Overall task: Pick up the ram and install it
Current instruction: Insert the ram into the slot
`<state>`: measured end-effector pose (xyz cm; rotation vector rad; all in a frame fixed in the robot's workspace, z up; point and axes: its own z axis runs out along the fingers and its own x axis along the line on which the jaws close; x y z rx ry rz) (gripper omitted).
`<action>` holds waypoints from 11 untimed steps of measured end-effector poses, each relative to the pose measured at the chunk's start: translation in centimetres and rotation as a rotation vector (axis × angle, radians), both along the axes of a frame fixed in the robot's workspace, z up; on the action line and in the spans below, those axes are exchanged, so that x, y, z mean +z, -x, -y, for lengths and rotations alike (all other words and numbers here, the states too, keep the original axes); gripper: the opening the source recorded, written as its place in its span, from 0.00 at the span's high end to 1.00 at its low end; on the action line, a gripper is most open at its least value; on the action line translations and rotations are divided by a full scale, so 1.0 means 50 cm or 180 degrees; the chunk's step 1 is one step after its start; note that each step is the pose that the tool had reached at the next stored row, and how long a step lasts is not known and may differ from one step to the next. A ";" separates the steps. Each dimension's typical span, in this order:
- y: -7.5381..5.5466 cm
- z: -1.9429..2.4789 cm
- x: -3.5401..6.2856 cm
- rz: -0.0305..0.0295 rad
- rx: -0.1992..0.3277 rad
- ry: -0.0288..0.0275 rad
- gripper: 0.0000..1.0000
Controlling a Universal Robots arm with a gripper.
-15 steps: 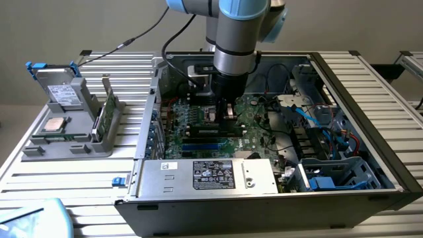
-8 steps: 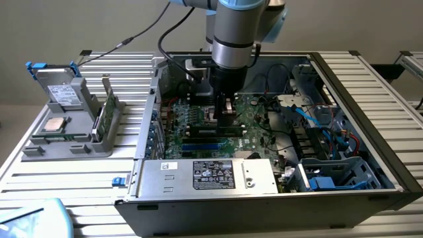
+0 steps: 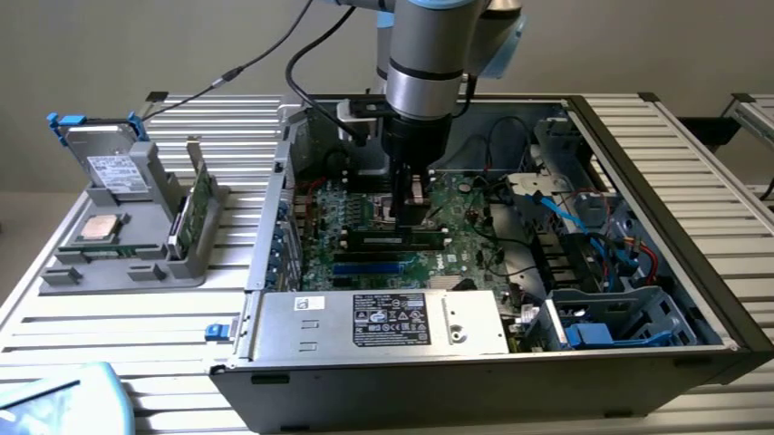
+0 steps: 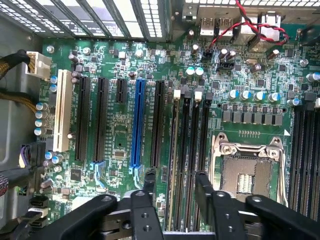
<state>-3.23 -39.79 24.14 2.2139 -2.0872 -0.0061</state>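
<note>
Ram point(image 3: 387, 241) is standing, apparently seated, in a black memory slot on the motherboard point(image 3: 351, 217) near the centre of the exterior view. The gripper point(image 3: 411, 211) is hovering just above it, fingers point(image 4: 150, 184) spread wide, grasping nothing.

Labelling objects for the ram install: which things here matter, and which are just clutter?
Job: ram; memory slots; open gripper over them.
Lying about: hard drive; processor chip; power supply; blue card slot.
</note>
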 end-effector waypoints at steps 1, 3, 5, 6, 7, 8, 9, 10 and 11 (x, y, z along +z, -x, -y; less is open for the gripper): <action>0.000 0.0000 0.000 0.0000 0.0000 0.0000 0.61; 0.000 0.0000 0.000 0.0000 0.0000 0.0000 0.73; 0.000 0.0000 0.000 0.0000 0.0000 0.0000 0.79; 0.000 0.0000 0.000 0.0000 0.0000 0.0000 0.85; 0.000 0.0000 0.000 0.0000 0.0000 0.0000 0.90; 0.000 0.0000 0.000 0.0000 0.0000 0.0000 0.90; 0.000 0.0000 0.000 0.0000 0.0000 0.0000 0.90; 0.000 0.0000 0.000 0.0000 0.0000 0.0000 0.90; 0.000 0.0000 0.000 0.0000 0.0000 0.0000 0.90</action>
